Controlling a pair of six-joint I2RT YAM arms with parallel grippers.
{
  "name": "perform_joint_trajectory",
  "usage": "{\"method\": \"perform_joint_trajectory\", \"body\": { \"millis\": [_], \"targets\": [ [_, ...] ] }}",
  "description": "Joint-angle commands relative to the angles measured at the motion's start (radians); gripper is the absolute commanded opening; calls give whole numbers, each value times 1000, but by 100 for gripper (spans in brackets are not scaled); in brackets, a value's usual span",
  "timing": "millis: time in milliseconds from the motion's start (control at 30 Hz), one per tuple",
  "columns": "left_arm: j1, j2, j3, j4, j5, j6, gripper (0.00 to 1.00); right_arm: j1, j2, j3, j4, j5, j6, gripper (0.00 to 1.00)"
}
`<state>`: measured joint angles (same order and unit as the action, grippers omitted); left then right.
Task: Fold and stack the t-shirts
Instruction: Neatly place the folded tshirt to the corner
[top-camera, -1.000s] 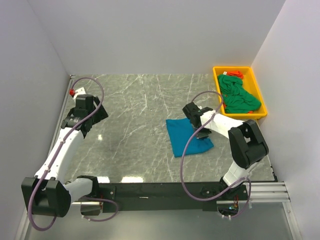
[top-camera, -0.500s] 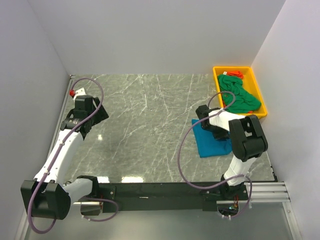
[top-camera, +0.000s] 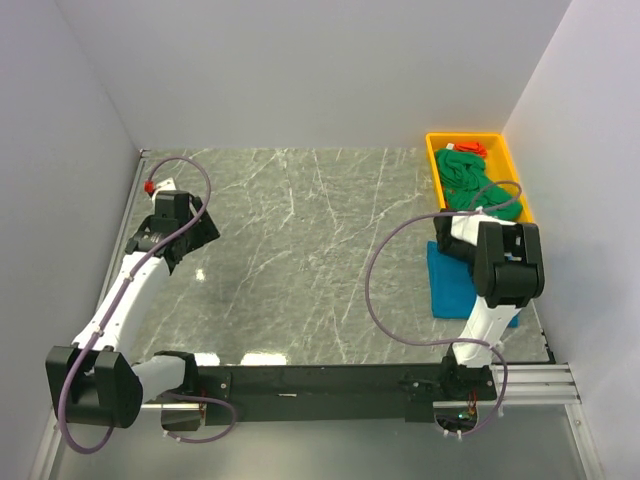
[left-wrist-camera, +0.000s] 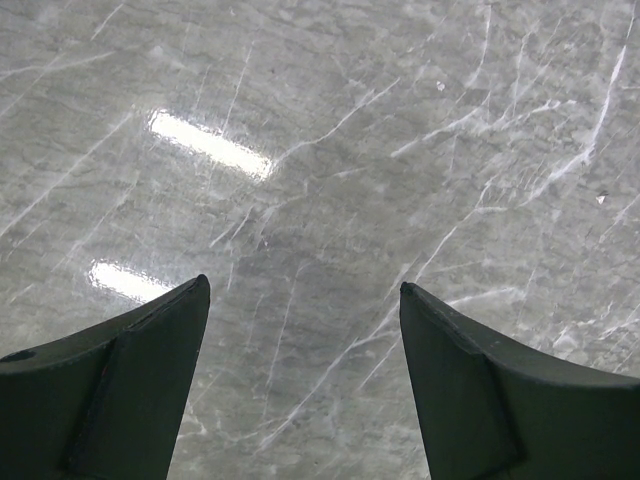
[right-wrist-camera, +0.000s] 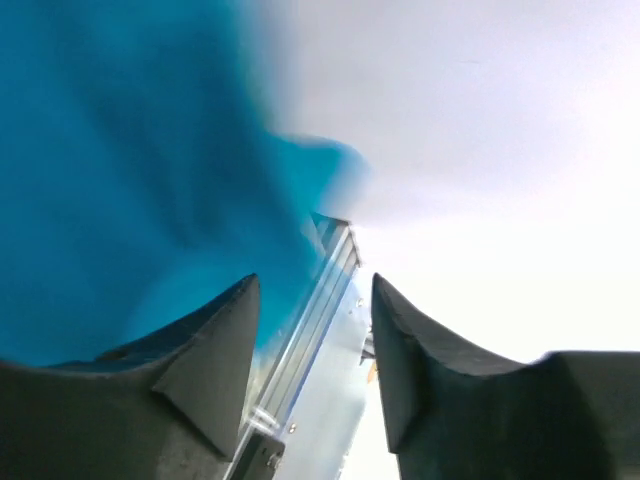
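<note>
The folded teal-blue t-shirt (top-camera: 449, 291) lies flat at the table's right side, just below the bin. My right gripper (top-camera: 447, 242) sits over its right part, partly hidden by the arm. In the right wrist view that gripper (right-wrist-camera: 313, 285) is open with nothing between the fingers, and blurred teal-blue cloth (right-wrist-camera: 120, 180) fills the left. A bright green t-shirt (top-camera: 478, 186) is bunched in the bin, with a small red-orange piece (top-camera: 470, 148) at its far end. My left gripper (top-camera: 198, 232) hangs open over bare marble at the far left (left-wrist-camera: 303, 290).
The yellow bin (top-camera: 432, 160) stands at the back right against the white wall. An aluminium rail (right-wrist-camera: 310, 310) runs along the table's right edge beside the teal-blue shirt. White walls close in the left, back and right sides.
My right gripper dragged the teal-blue t-shirt from mid-table to the right edge below the bin, then opened and let it go. The left arm barely shifted.
</note>
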<state>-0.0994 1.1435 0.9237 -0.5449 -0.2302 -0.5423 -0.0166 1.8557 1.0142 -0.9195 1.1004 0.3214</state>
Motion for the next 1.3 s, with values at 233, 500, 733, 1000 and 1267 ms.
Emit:
{"method": "perform_joint_trajectory", "body": {
  "millis": [233, 500, 733, 1000, 1267],
  "targets": [
    [9, -5, 15, 6, 19, 2, 82, 99, -122, 126, -156, -8, 185, 64],
    [12, -30, 7, 16, 22, 4, 82, 267, -358, 6, 68, -451, -18, 60],
    [12, -34, 4, 19, 28, 2, 81, 291, -388, -11, 160, -784, -76, 40],
    [12, -39, 1, 20, 28, 4, 80, 291, -293, 4, 162, -906, -120, 27],
    [12, -47, -3, 23, 34, 4, 80, 261, -170, 37, 143, -903, -160, 26]
  ]
}}
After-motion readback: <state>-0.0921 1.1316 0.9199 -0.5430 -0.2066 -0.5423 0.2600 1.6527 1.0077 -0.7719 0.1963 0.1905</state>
